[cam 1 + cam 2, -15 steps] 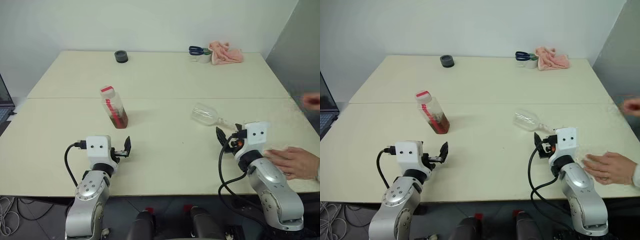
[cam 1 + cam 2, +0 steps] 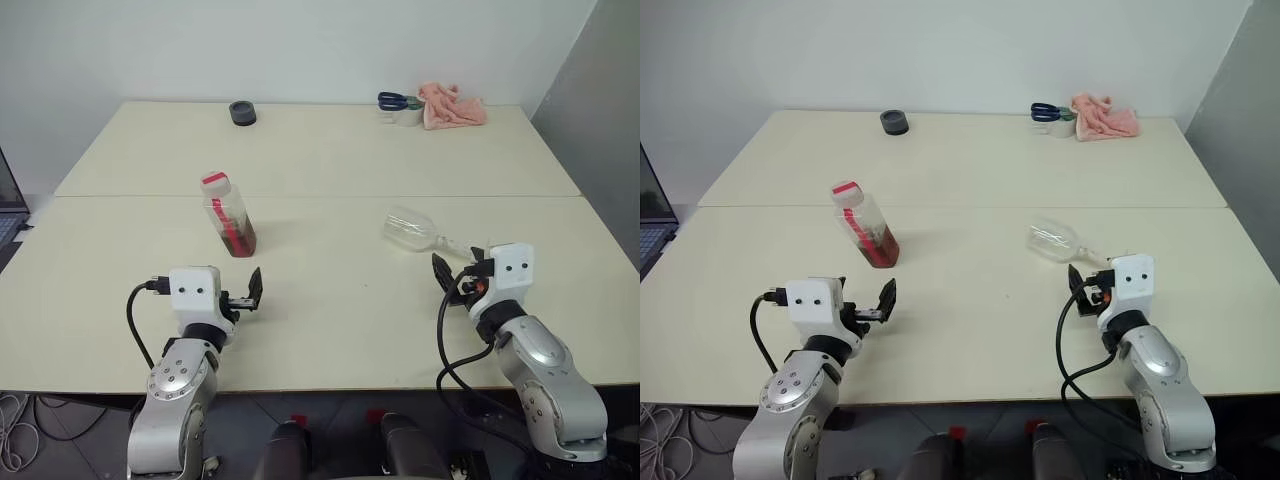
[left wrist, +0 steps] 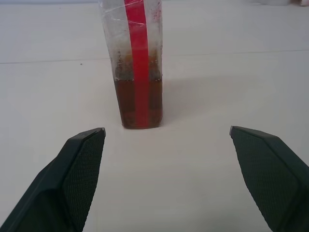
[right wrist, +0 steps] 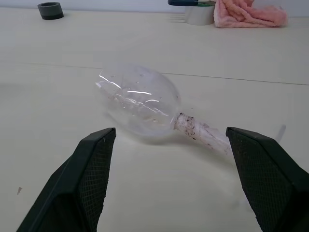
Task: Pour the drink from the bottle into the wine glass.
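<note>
The left gripper (image 3: 166,176) hangs low over the desk (image 2: 340,160) with its jaws spread wide and empty. The bottle (image 3: 137,63) stands upright straight ahead of them, clear of both fingers, the amber-brown drink (image 3: 126,104) filling its lower part. The right gripper (image 4: 171,179) also holds its jaws wide apart, gripping nothing. The wine glass (image 4: 140,101) lies on its side just beyond them, its stem running toward the right finger.
</note>
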